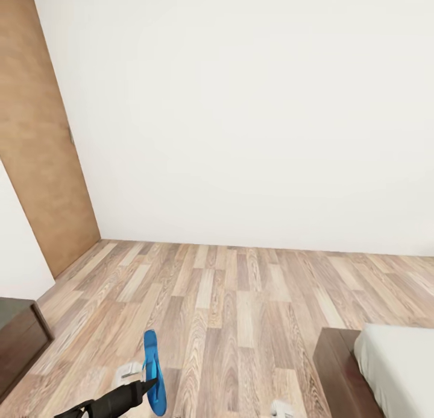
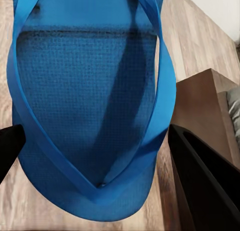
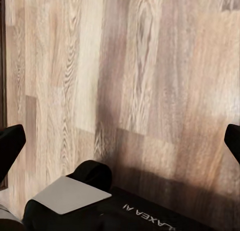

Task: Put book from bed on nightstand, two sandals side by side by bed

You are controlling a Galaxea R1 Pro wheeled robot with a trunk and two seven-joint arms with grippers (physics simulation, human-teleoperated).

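The left gripper [image 2: 95, 141] pinches a blue sandal [image 1: 154, 373], its dark fingers [image 2: 200, 181] pressed against the sole's edges, strap side facing the wrist camera. In the head view the sandal hangs on edge above the wood floor [image 1: 241, 297], low and to the robot's left. The step in hand looks like carrying this sandal to the bed [image 1: 398, 370], whose pale mattress corner and dark frame show at the lower right. To do it well, the robot would keep the pinch firm, turn toward the bed, lower the arm until the sole lies flat on the floor just beside the frame, and leave room for its partner alongside. The left arm [image 1: 114, 400] reaches forward, low. The right gripper [image 3: 120, 136] hangs over bare floor, fingers spread wide, holding nothing. Beyond stand a white wall [image 1: 253, 116] and a wooden door [image 1: 36, 134].
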